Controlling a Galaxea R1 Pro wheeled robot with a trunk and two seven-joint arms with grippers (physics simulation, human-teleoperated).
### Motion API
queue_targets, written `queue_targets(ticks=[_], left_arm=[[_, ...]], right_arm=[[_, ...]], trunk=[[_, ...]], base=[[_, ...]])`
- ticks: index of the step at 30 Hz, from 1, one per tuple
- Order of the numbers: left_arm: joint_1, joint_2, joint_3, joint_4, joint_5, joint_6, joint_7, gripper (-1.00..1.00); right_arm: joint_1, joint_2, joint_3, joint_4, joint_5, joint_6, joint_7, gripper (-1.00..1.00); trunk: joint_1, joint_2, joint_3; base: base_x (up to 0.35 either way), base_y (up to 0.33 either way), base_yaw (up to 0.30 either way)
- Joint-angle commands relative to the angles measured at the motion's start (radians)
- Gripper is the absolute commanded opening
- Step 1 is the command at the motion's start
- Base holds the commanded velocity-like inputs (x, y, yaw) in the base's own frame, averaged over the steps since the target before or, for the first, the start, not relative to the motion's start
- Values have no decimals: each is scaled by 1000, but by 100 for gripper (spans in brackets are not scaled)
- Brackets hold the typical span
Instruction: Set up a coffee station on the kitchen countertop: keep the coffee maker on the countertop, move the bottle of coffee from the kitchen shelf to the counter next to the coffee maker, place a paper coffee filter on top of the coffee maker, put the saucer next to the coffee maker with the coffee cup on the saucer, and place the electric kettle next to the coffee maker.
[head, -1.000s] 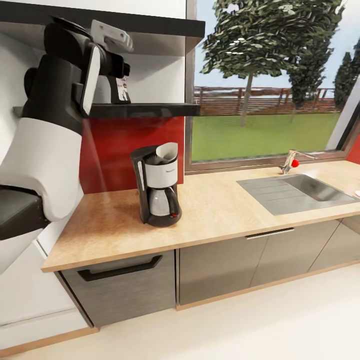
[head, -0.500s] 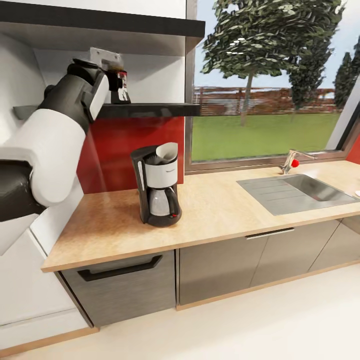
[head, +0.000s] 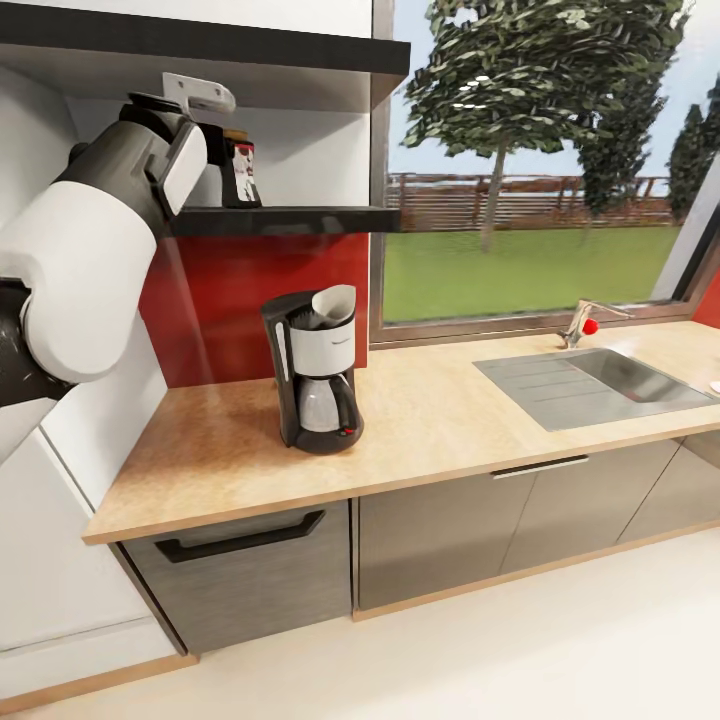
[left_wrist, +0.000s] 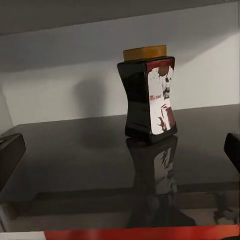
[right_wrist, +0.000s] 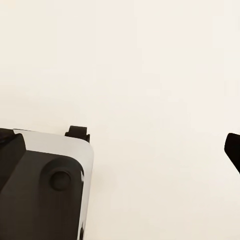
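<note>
Bottle of coffee upright on kitchen shelf, ahead of left pincer — fingers apart, not touching.

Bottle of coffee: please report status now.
Left end effector open, short of the bottle of coffee. Bottle upright on the kitchen shelf. Nothing between them.

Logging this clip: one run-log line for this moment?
left jaws open | small dark tan-topped bottle standing on thin black shelf | ungrasped
</note>
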Motion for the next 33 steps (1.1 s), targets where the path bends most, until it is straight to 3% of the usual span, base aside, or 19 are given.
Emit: queue_targets(ticks=[1,8,16,20,33], left_arm=[[0,-1,3,-2,-8,5,0,100],[1,-9,1,-7,-11,5,4,100],[3,-7,7,-48,-3,6,56,100],[4,-5,7,-58,39,8,61,100],[5,-3,8,-60,59,6,61,100]], right_arm=[[-1,0,-9,0,8,-3,0,100],[-1,-2,-9,0,8,-3,0,100],[-1,-3,-9,0,8,-3,0,100],[-1,-2,-9,1,8,-2,2,100],[-1,-2,-9,0,8,-1,-4,100]], trunk=[[1,-2,-2],[1,-2,-2],[1,-2,-2],[1,-2,-2],[1,-2,-2]], base=[[0,0,0],[0,0,0],[30,0,0],[304,0,0],[335,1,0]])
